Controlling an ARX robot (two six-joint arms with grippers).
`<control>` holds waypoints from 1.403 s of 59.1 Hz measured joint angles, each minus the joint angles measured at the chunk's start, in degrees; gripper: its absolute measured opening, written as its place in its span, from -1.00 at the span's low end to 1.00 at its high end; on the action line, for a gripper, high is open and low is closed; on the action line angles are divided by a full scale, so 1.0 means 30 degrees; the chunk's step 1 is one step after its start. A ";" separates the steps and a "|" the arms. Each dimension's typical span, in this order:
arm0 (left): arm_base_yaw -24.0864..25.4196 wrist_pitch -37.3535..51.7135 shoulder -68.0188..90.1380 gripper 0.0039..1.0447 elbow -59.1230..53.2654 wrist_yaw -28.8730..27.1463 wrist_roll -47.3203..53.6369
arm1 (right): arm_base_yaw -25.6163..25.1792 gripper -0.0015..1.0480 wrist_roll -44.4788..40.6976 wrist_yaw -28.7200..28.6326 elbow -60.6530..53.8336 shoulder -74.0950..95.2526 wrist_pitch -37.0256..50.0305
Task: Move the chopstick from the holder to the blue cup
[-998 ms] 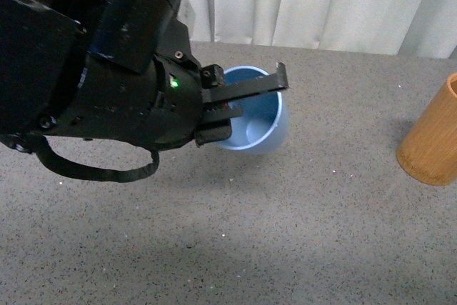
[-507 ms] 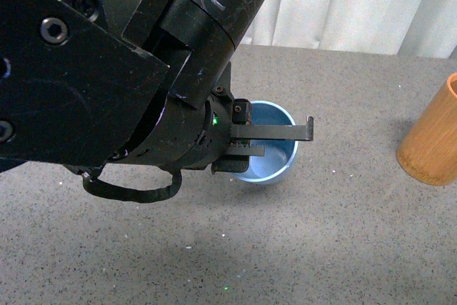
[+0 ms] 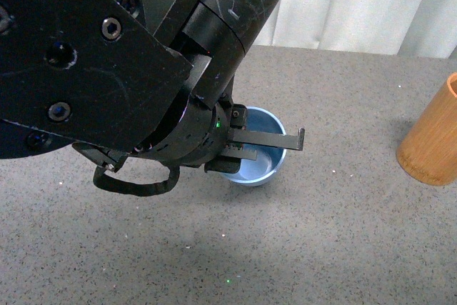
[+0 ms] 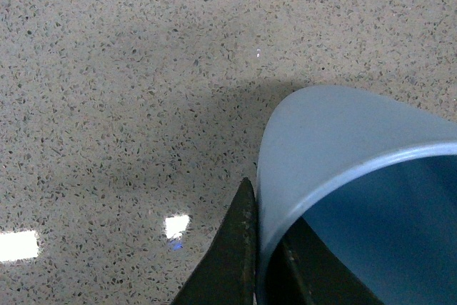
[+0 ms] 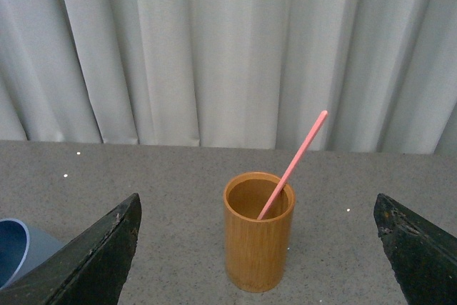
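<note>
The left pincer [image 3: 277, 146] is clamped on the blue cup [image 3: 250, 181], with one finger outside the wall and the other inside the rim. The cup is over the middle of the grey speckled surface [image 3: 343, 233], toward its far edge, and its pale blue floor shows beneath the pincer. Well apart to the right, the holder [image 3: 430, 144] stands upright. The chopstick [image 5: 293, 162] rests in it, leaning on the rim, its upper half sticking out before the curtain [image 5: 178, 48]. The right pincer [image 5: 255, 205] hangs wide apart, facing the holder and touching nothing.
</note>
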 joint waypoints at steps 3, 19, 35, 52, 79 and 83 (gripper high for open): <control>0.0000 -0.0036 0.0080 -0.93 0.0036 0.0007 0.0000 | 0.0000 0.81 0.0000 0.0000 0.0000 0.0000 0.0000; 0.0000 -0.0124 0.0204 -0.87 0.0073 0.0015 -0.0007 | 0.0000 0.81 0.0007 0.0000 0.0000 0.0000 0.0000; 0.0000 -0.0189 0.0226 -0.04 0.0277 0.0022 -0.0007 | 0.0000 0.81 0.0000 0.0000 0.0000 0.0000 0.0000; 0.0095 -0.0379 0.0226 0.81 0.0641 -0.0007 -0.0124 | 0.0000 0.81 0.0007 0.0000 0.0000 0.0000 0.0000; 0.0124 -0.0729 0.0226 0.88 0.1392 0.0022 -0.0233 | 0.0000 0.81 0.0007 0.0000 0.0000 0.0000 0.0000; 0.0124 -0.0743 0.0226 0.88 0.1428 0.0029 -0.0284 | 0.0000 0.81 0.0007 0.0000 0.0000 0.0000 0.0000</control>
